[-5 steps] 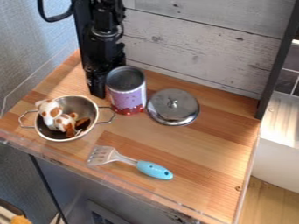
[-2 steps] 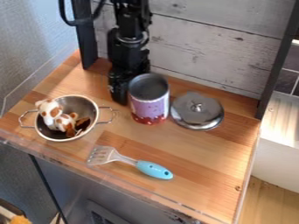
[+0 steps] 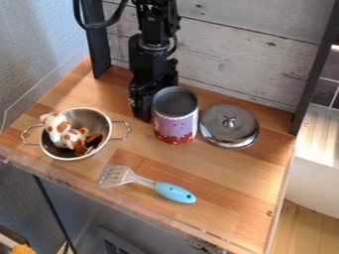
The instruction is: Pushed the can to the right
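Bowl (image 3: 75, 134) with a spotted soft toy (image 3: 63, 131) in it sits at the left of the frame, well out of the push's way, so the stroke should need no care on that side. Below the middle lies the spatula (image 3: 149, 184), its blue handle pointing to the lower right; a push that drifted towards the bottom of the frame could bring the can near it, so the line is best held level along the back of the counter (image 3: 255, 166).

Next comes the tool (image 3: 142, 110), low at the can's left flank. How far open it is I cannot tell; it seems to have hold of nothing and to serve as a pusher. For a good stroke, it would do well to stay low and press squarely on the can's side, slow and even, since force applied high could tip so tall a thing.

Upright just above the centre of the frame, the can (image 3: 175, 115) lies immediately to the right of the tool, close enough that they may be touching. Right of it again, the metal lid (image 3: 229, 126) lies flat, just beside the can, and would probably be shoved along with it or make it veer.
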